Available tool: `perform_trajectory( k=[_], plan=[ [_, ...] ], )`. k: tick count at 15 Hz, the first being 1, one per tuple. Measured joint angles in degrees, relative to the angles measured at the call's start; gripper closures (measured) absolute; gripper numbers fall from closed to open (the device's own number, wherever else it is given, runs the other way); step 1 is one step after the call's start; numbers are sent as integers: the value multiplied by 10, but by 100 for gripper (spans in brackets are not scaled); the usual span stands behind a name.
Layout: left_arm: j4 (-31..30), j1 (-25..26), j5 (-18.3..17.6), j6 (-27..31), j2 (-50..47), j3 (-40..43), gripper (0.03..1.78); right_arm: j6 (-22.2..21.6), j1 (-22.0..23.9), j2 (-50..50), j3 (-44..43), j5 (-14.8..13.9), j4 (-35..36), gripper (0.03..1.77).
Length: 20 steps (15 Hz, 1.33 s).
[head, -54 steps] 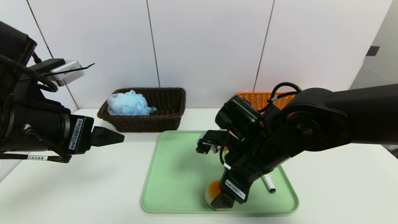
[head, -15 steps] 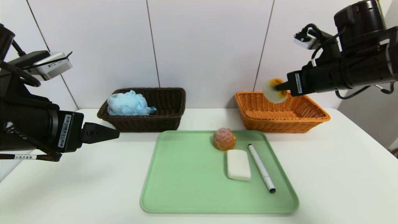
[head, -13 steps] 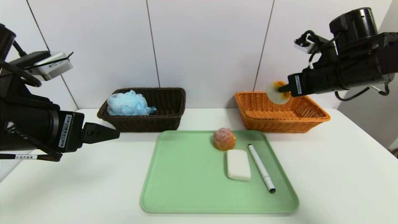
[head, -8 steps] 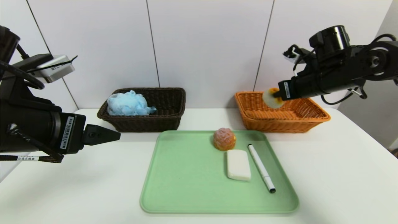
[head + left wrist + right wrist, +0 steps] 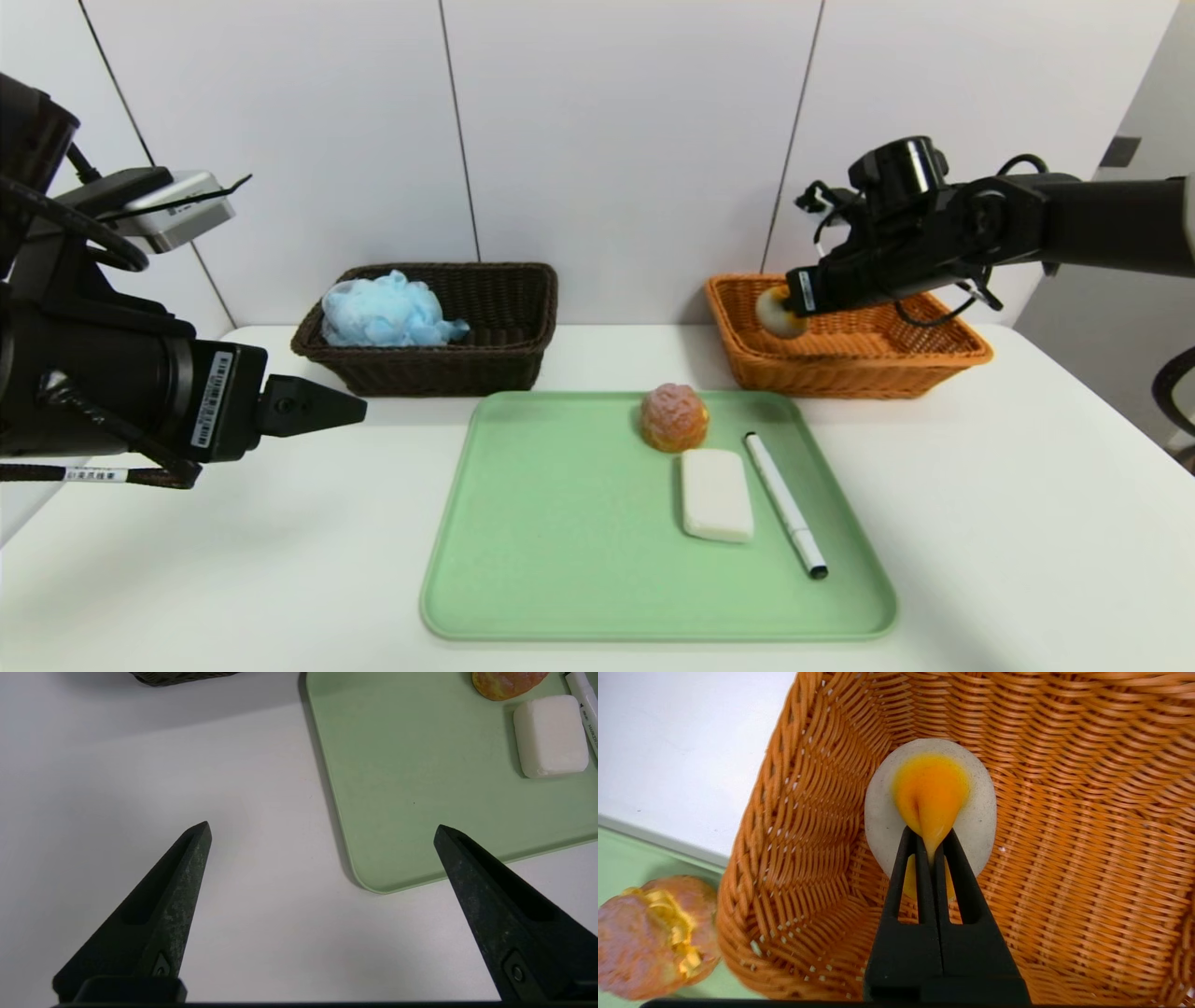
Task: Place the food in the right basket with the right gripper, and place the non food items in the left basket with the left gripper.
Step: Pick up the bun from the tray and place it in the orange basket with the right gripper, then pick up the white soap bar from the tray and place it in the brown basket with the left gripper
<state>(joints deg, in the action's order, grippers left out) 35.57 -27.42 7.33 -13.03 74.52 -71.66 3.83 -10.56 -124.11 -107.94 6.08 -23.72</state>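
Observation:
My right gripper is shut on the whitish bun with the orange-yellow top, pinching its soft orange middle. It holds the bun low inside the orange-tan right basket, near that basket's left wall. The pinkish-brown cream puff, the white soap bar and the white marker pen lie on the green tray. The blue bath pouf sits in the dark brown left basket. My left gripper hangs open over the bare table beside the tray's left edge.
The white table carries the tray at its middle, with both baskets against the back wall. The right arm reaches in from the right over the orange basket.
My right gripper has carried the bun down and to the left, from above the orange basket's rim to low inside it. The left arm has barely moved.

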Motion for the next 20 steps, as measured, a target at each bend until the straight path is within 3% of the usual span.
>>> perform_trajectory(
  k=[5,9,11,20],
  plan=[
    [0,0,0,-1,3,-1,12,2,-1,-28,-14,5,-3,99],
    [0,0,0,-2,4,-1,12,2,0,-10,-14,21,-23,63],
    [0,0,0,-9,3,-1,12,2,-1,14,-14,37,-44,51],
    [1,0,0,-13,-21,-1,12,1,1,140,-17,44,-153,22]
  ],
)
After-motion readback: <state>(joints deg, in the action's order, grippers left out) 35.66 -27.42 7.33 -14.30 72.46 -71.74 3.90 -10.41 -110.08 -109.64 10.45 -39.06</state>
